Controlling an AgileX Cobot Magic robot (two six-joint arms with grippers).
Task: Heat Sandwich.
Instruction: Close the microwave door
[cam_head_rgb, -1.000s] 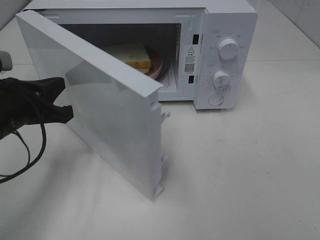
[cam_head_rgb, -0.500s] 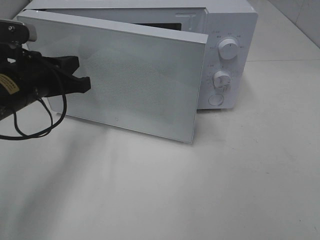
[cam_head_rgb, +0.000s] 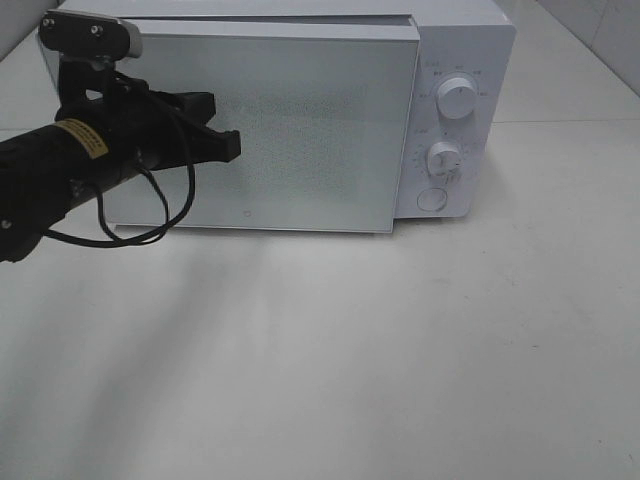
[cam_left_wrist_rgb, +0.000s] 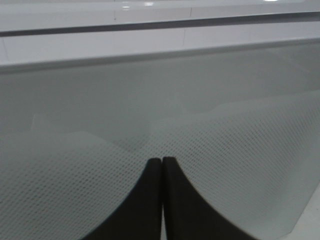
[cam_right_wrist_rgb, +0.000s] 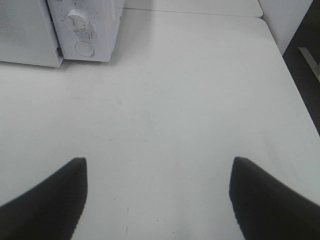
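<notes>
The sandwich is hidden behind the door of the white microwave, which is still slightly ajar. My left gripper is shut and empty, its tips against the door's meshed window left of centre. The left wrist view shows the two black fingertips pressed together on the door mesh. My right gripper is open and empty above bare table; it does not show in the exterior view.
The microwave's control panel carries two knobs and a round button. A corner of the microwave shows far from the right gripper. The white table spreads in front. The left arm's cable hangs by the door.
The microwave door swung from wide open to almost shut, pushed by my left gripper moving right and toward the oven. The sandwich and pink plate went out of sight behind it.
</notes>
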